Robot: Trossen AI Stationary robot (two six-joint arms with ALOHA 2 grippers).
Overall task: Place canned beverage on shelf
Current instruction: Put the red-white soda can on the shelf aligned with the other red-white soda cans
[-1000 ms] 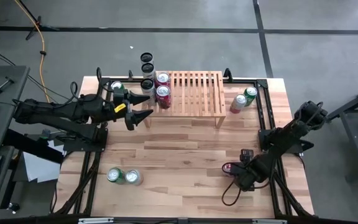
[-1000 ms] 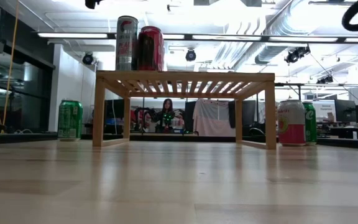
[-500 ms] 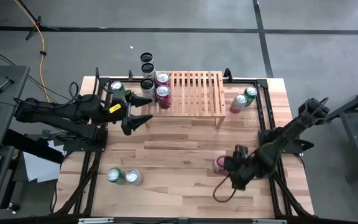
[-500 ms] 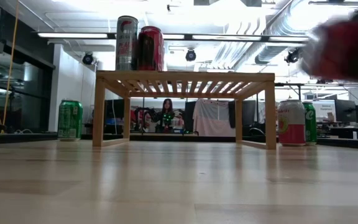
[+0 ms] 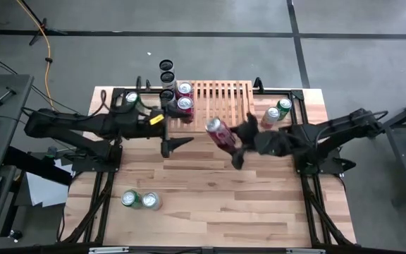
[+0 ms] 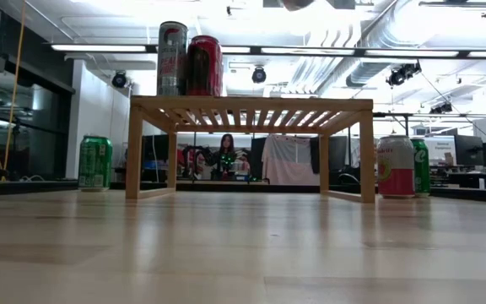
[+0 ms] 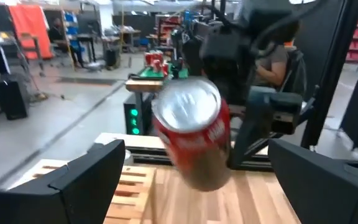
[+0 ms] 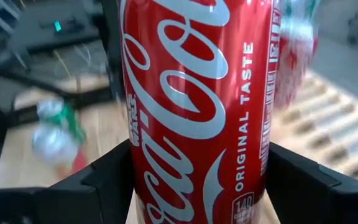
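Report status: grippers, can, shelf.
Right gripper shut on red cola can, airborne beside the light-wood slatted shelf. Left gripper open, empty, near the shelf's left end. Five cans already occupy that end.

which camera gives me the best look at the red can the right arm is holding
The right wrist view: the red Coca-Cola can fills it, label readable, between the right pincer's fingers. The high view shows the can tilted beside the shelf. The left wrist view shows its top, blurred. The low view misses it.
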